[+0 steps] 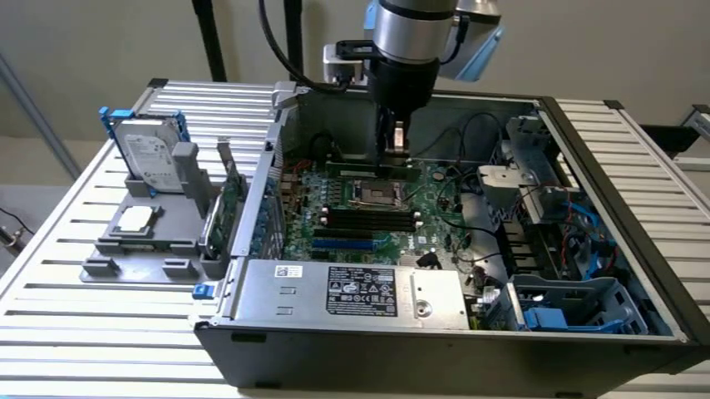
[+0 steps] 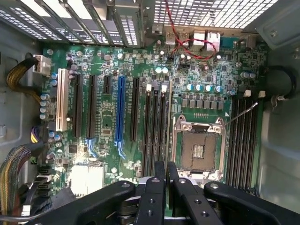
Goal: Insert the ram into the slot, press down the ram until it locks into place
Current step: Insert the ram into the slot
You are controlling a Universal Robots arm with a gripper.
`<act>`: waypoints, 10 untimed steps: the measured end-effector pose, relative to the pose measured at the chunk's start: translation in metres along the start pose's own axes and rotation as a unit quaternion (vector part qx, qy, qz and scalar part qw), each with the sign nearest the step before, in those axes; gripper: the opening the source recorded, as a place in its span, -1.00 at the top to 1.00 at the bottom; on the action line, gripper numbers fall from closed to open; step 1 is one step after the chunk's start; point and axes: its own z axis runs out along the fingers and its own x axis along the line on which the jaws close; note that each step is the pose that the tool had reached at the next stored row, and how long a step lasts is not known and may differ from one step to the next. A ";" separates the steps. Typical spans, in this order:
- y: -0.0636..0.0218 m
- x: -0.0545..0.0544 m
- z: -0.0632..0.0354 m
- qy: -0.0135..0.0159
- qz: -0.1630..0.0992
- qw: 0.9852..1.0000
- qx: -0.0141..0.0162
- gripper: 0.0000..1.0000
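In the exterior view my gripper reaches down into the open computer case, shut on the ram, a long green stick held level and low over the motherboard on the far side of the CPU socket. In the wrist view the ram shows edge-on as a thin line running away from my gripper. It lies along the socket-side edge of a bank of parallel black slots with white end clips. Whether it sits in a slot I cannot tell. Another bank of slots lies on the socket's other side.
A power supply fills the case's near corner, and a drive cage with cables stands on the exterior view's right. Outside the case are a hard drive, a grey fixture and an upright green card. A blue slot lies among black ones.
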 end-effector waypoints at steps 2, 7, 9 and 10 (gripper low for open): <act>-0.0001 0.001 0.0036 0.000 0.000 1.000 0.000 0.73; -0.0004 0.003 0.0126 0.000 0.000 1.000 0.000 0.73; -0.0005 0.004 0.0162 0.000 0.000 1.000 0.000 0.73; -0.0005 0.004 0.0180 0.000 0.000 1.000 0.000 0.73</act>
